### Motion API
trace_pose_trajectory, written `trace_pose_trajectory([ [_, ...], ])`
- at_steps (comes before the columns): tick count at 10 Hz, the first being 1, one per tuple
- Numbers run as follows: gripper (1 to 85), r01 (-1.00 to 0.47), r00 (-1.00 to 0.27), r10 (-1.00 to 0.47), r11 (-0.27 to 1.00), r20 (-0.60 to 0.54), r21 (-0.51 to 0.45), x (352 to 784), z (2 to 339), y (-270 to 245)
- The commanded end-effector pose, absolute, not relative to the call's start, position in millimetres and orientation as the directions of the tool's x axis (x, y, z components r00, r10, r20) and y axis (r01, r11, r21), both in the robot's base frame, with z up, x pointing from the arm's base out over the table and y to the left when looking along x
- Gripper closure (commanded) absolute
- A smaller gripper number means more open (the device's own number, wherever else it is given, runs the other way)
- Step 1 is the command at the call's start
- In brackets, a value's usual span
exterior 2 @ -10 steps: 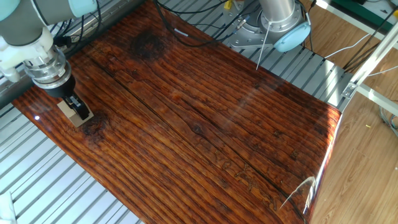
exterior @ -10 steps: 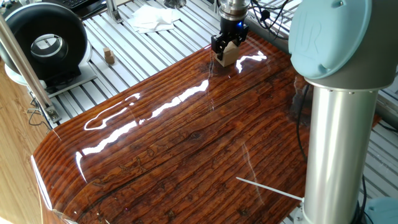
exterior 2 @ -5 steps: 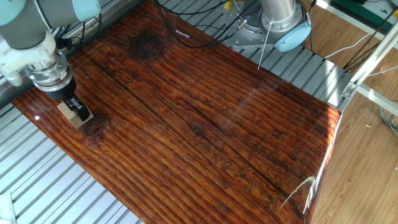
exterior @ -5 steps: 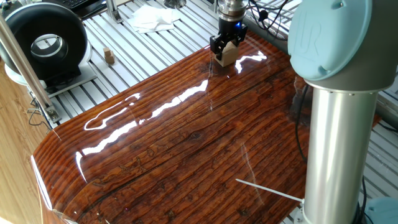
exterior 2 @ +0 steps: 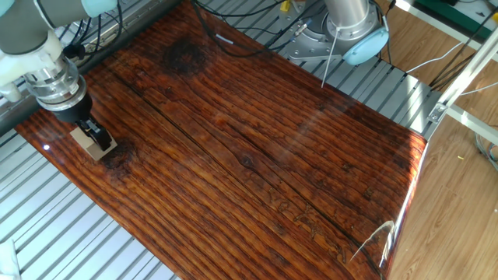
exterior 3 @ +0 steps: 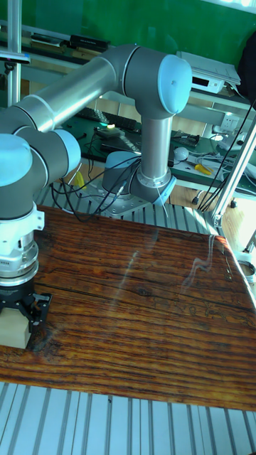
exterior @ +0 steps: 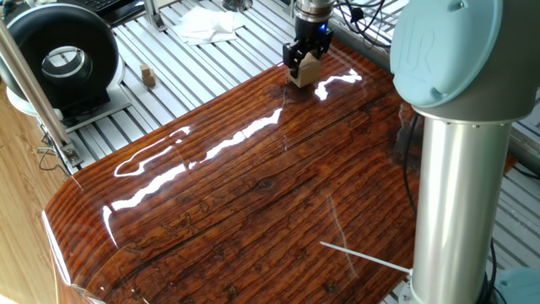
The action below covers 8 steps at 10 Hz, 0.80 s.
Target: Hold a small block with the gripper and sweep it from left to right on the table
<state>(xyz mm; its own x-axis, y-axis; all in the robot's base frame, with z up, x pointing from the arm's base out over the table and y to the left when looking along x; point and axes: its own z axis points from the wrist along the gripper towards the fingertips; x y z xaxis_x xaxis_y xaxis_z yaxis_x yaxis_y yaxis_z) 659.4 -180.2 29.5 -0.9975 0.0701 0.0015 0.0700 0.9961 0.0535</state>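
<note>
The small block (exterior: pixel 306 73), a light-tan wooden cube, rests on the table (exterior: pixel 253 194) at its far edge in one fixed view. The black gripper (exterior: pixel 304 61) stands straight over it, fingers down both sides and shut on it. From the other fixed view the small block (exterior 2: pixel 95 143) sits near the table's (exterior 2: pixel 257 132) left corner under the gripper (exterior 2: pixel 90 131). In the tall fixed view the gripper (exterior 3: pixel 18 310) grips the small block (exterior 3: pixel 15 330) at the table's (exterior 3: pixel 142 320) front left.
A tiny brown wooden piece (exterior: pixel 148 76), a black round device (exterior: pixel 63 59) and a white cloth (exterior: pixel 207 24) lie on the silver slatted surface beyond the table. The arm's column (exterior: pixel 460 186) rises at the right. Cables (exterior 2: pixel 233 31) trail near the arm's base (exterior 2: pixel 350 31).
The gripper and the block it holds have crept a little toward the table's far edge in one fixed view; nothing else has moved.
</note>
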Motion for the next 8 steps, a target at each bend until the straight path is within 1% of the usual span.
trace_pose_trajectory([
  [1, 84.7, 0.057, -0.998, 0.057, 0.997, 0.003, 0.056, 661, 32, -178],
  [3, 84.7, 0.042, -0.999, 0.042, 0.998, -0.004, 0.056, 662, 30, -177],
  [6, 84.7, 0.031, -0.999, 0.032, 0.998, -0.015, 0.049, 667, 17, -183],
  [8, 84.7, 0.030, -0.999, 0.031, 0.998, -0.020, 0.049, 668, 17, -181],
])
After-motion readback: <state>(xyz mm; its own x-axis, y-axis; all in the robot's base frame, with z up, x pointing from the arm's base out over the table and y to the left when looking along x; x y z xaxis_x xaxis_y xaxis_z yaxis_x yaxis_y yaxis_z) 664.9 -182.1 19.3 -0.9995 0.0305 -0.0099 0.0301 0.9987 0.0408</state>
